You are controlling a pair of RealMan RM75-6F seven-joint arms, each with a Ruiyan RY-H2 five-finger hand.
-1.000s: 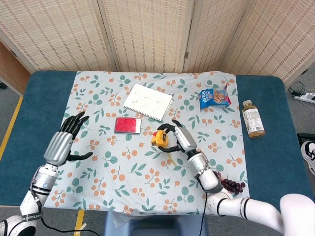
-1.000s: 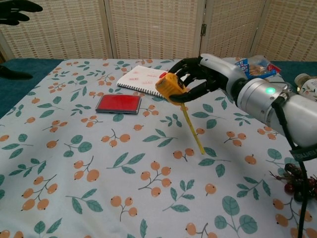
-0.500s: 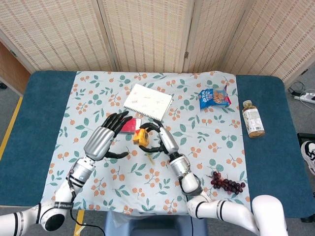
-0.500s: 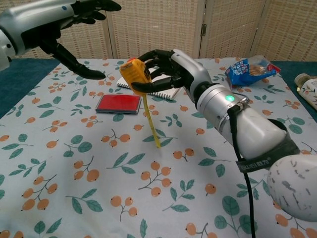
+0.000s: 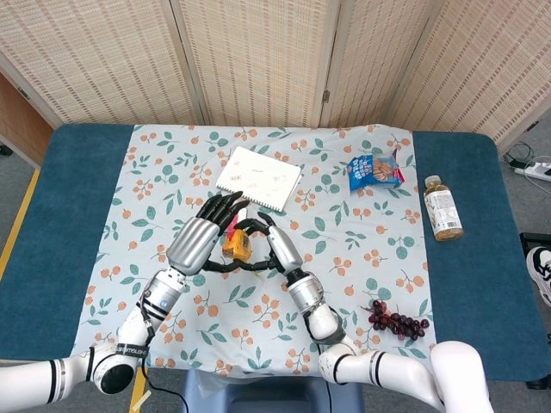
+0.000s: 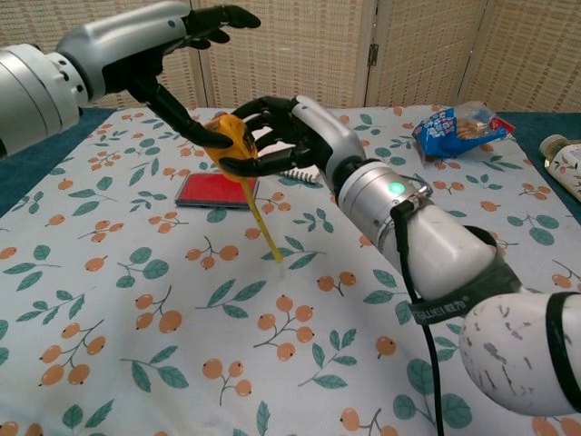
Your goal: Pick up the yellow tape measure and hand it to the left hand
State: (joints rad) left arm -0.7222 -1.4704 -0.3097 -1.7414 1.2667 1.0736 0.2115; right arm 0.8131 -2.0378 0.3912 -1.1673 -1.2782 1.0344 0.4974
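The yellow tape measure [image 5: 237, 246] [image 6: 231, 134] is held above the floral cloth by my right hand [image 5: 272, 245] [image 6: 289, 127], whose fingers wrap it from the right. A short length of yellow tape [image 6: 262, 227] hangs from it down to the cloth. My left hand [image 5: 203, 238] [image 6: 171, 47] is right beside it on the left. Its fingers are stretched out above the tape measure and its thumb [image 6: 192, 130] lies against the case's left side, not closed around it.
A red case [image 6: 216, 189] lies just behind and below the hands, and a white notebook [image 5: 258, 176] lies further back. A blue snack pack [image 5: 374, 169] and a bottle [image 5: 442, 206] are at the right. Dark grapes [image 5: 396, 321] sit at the near right.
My right hand carried the tape measure leftward and lifted it. My left hand swung in from the far left until its thumb met the case.
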